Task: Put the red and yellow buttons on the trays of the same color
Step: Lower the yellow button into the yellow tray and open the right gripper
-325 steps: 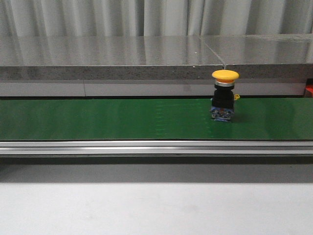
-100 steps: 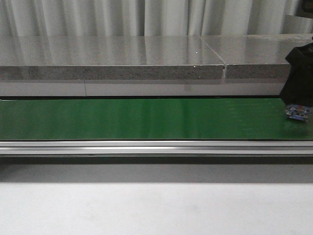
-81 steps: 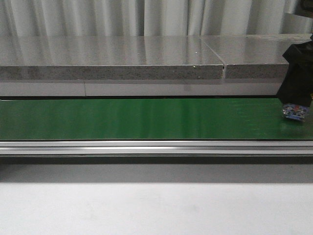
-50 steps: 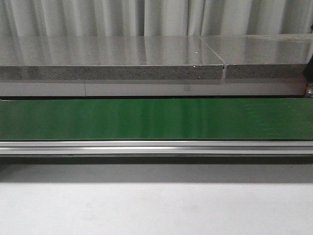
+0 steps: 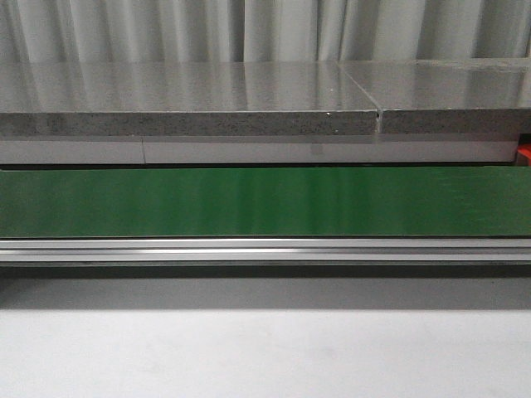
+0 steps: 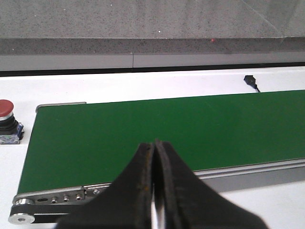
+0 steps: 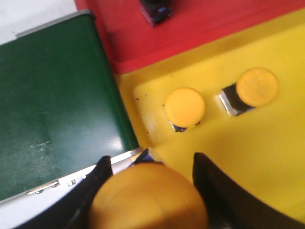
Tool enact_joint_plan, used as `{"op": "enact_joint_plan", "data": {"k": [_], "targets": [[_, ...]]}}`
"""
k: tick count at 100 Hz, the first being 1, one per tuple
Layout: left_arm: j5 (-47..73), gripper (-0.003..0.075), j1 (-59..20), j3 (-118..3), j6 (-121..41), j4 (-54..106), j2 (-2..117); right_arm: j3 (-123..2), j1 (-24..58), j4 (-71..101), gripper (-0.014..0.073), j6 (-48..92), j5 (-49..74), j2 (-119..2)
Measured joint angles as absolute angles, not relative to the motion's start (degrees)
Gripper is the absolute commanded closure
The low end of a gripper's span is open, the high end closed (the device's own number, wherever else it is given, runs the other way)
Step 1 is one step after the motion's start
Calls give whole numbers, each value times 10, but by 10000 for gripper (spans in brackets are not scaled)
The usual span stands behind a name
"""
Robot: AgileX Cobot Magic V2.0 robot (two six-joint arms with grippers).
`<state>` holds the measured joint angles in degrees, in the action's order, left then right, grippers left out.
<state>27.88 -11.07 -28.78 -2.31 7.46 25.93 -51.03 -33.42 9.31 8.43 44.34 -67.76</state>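
The yellow button (image 7: 148,198) has left the belt (image 5: 265,201) and now sits clamped in the right gripper (image 7: 150,191) over the yellow tray (image 7: 267,157), ready to drop, while the left gripper (image 6: 155,181) hangs closed and empty.

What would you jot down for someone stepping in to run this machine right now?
Right gripper: shut on a yellow button, held at the edge of the yellow tray, not yet set down.
Left gripper: fingers shut, empty, over the green belt.
Done: two yellow buttons stand on the yellow tray; a dark button base sits on the red tray.
Left: release the held button onto the yellow tray. A red button waits beside the belt's end and needs to go to the red tray.
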Motion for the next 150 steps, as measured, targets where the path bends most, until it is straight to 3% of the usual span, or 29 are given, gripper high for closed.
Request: {"op": "enact_joint_plan", "data": {"k": [53, 150], "targets": [[279, 739, -111, -288, -23, 75, 259, -352, -408, 89, 557, -4, 274, -671], [280, 739, -111, -288, -23, 75, 259, -345, -409, 96, 557, -8, 195, -792]]}}
